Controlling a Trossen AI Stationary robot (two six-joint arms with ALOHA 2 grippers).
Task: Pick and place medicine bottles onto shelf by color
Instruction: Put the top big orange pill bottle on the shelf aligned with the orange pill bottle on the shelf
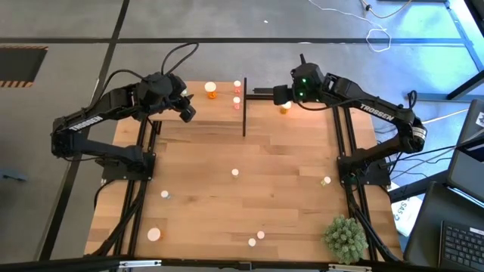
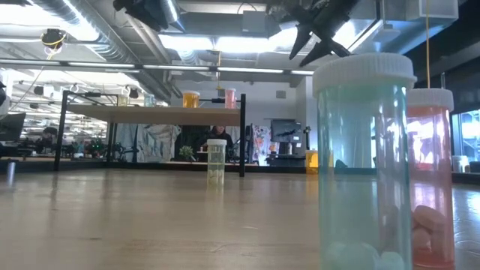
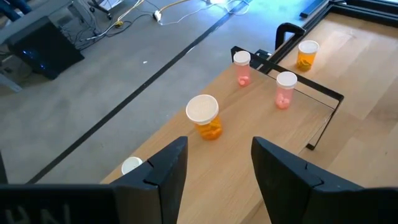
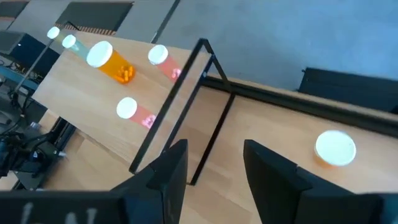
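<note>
We've got five bottles on the shelf (image 1: 198,102) just ahead of our empty, parted left gripper (image 3: 214,165), one orange bottle (image 4: 336,149) beside the empty, parted right gripper (image 4: 214,163), several left behind on the surface (image 1: 227,196).

Light wooden raised shelf (image 1: 198,94) with black posts sits at far left of wooden tabletop (image 1: 227,204); one orange bottle (image 1: 211,91), two reddish bottles (image 1: 237,85), a teal one and a pale green one stand on it. Another orange bottle (image 1: 285,108) stands right of the shelf, far side. Small bottles scattered mid and near tabletop; spiky green plant ball (image 1: 345,238) near right corner.
</note>
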